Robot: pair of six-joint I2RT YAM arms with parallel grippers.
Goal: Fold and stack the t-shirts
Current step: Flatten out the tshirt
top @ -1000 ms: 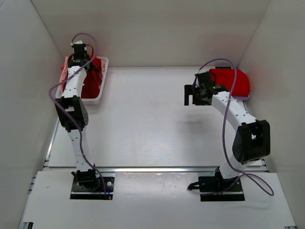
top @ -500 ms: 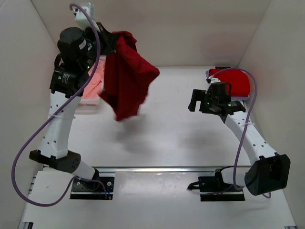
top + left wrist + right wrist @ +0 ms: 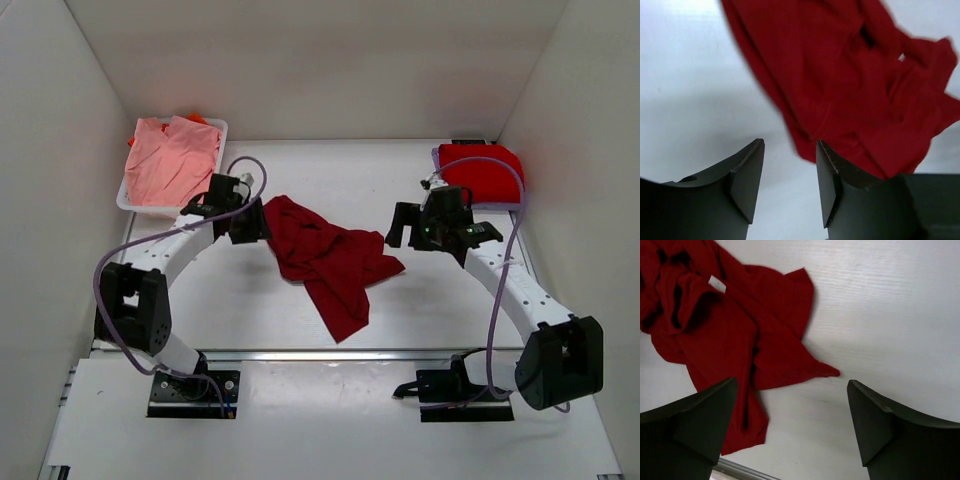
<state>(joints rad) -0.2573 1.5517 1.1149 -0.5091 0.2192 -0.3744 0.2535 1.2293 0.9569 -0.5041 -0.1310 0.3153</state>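
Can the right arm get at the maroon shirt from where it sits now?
Probably yes. The right gripper is open beside the right edge of the maroon shirt, with only bare table between them. The left gripper is close by the shirt's left edge.

The dark maroon t-shirt (image 3: 330,258) is soft, matt cloth, crumpled into deep creases, with a small white label (image 3: 716,283) on it. The salmon pink t-shirt (image 3: 172,160) and the bright red t-shirt (image 3: 484,175) are the same dull cloth. The tray (image 3: 122,198) looks like smooth white plastic. The bench (image 3: 300,320) is white and matt, with a faint fine grain up close.

The fingers (image 3: 747,175) of the left end effector (image 3: 790,150) and those of the right end effector (image 3: 792,385) are dark matt plastic. The arm links (image 3: 510,285) have smooth white shells, the cables (image 3: 490,318) a smooth purple sheath, and the near rail (image 3: 330,354) looks like bare metal.
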